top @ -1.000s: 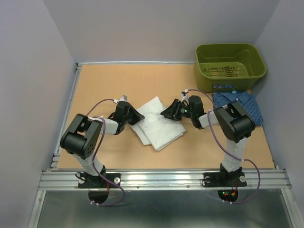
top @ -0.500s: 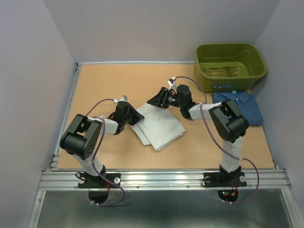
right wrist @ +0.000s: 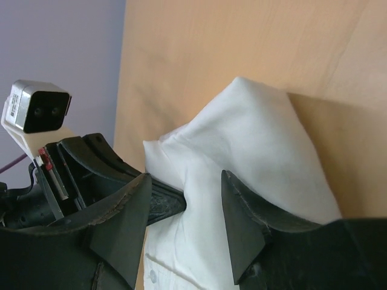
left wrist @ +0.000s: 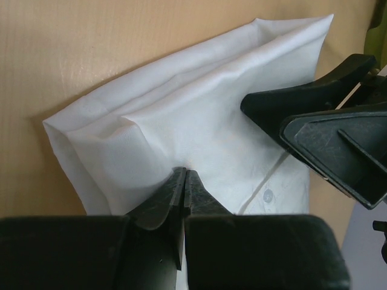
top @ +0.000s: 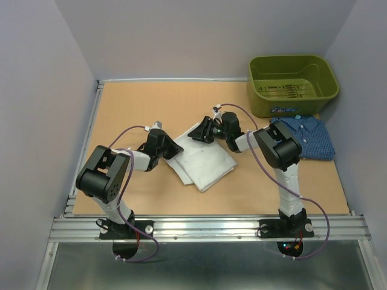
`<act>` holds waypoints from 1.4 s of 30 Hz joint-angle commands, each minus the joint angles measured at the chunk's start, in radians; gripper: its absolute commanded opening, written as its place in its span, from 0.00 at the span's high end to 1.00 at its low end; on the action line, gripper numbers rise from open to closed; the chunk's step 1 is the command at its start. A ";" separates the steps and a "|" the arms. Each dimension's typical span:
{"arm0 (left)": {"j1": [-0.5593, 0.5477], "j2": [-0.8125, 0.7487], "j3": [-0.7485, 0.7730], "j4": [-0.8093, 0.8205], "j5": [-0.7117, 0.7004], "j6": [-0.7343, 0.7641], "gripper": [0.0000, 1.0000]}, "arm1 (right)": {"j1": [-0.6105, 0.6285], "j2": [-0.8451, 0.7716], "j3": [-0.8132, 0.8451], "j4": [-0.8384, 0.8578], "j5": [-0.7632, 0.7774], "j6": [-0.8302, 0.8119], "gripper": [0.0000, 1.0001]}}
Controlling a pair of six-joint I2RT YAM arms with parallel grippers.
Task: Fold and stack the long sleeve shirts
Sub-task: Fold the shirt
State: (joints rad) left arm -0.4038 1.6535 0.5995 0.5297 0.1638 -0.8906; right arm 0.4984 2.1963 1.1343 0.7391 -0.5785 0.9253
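— Tan table under both arms: what lies on it?
— A folded white shirt, at the middle (one button showing). My left gripper pinches its left edge, jaws almost together.
— And the right?
— My right gripper stands parted over its far corner. The blue shirt lies well apart, just beside the green bin.

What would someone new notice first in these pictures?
The white shirt mid-table draws the eye, the left claw pinching its left side and the right claw open over its far corner. Next, the dark blue shirt lies at the right, just in front of the olive-green bin.
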 commanded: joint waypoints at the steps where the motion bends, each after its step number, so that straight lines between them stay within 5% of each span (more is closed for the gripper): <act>1: 0.006 -0.008 -0.026 -0.138 -0.029 0.044 0.89 | -0.058 -0.009 0.031 0.013 0.048 -0.008 0.44; 14: 0.006 -0.006 -0.024 -0.154 -0.044 0.047 0.88 | -0.096 0.071 0.012 0.000 0.109 0.004 0.44; 21: 0.006 -0.041 0.005 -0.206 -0.075 0.070 0.85 | -0.129 -0.074 -0.007 -0.078 0.117 -0.074 0.44; 28: 0.005 -0.210 0.083 -0.318 -0.150 0.146 0.62 | -0.129 -0.317 -0.051 -0.371 0.149 -0.318 0.44; 34: -0.006 -0.362 0.109 -0.462 -0.256 0.142 0.29 | -0.129 -0.527 -0.148 -0.658 0.203 -0.508 0.44; 38: -0.009 -0.393 0.073 -0.496 -0.277 0.114 0.22 | -0.129 -0.610 -0.246 -0.736 0.242 -0.559 0.44; 42: -0.009 -0.356 0.065 -0.497 -0.290 0.099 0.29 | -0.129 -0.636 -0.312 -0.790 0.252 -0.600 0.45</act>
State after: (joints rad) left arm -0.4065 1.2709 0.6804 0.0818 -0.0795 -0.7776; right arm 0.3672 1.5921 0.8776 0.0563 -0.3630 0.4107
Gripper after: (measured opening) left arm 0.751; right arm 0.555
